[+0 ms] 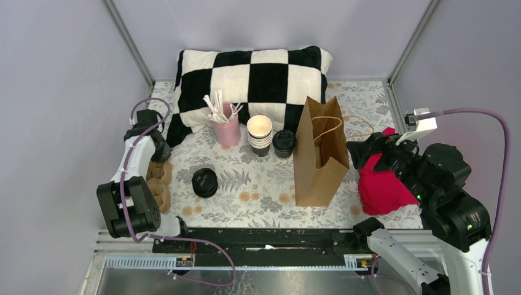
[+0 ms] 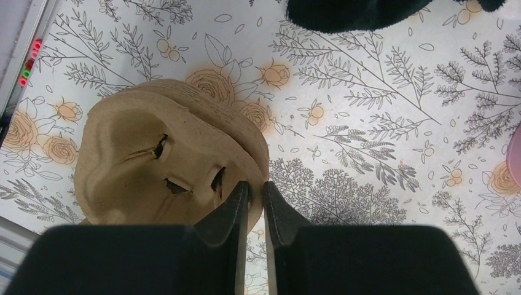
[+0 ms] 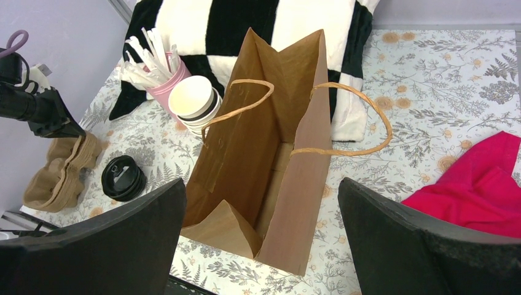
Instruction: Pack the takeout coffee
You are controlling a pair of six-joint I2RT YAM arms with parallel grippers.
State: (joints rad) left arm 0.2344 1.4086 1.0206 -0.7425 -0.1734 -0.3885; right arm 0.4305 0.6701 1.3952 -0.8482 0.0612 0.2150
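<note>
The takeout coffee (image 1: 284, 142) stood upright on the floral tabletop (image 1: 264, 190), lid on, between the stack of lidless cups (image 1: 260, 134) and the open brown paper bag (image 1: 321, 157), just beside both (from the right wrist view the bag hid it). The right claw (image 3: 261, 184) was spread wide and empty, facing the bag's open top, near a red cloth (image 1: 382, 184). The left claw (image 2: 256, 195) was drawn to a narrow slit, closing on the edge of the pulp cup carriers (image 2: 160, 166), well apart from the coffee. A lone black lid (image 1: 204, 182) lay near them.
</note>
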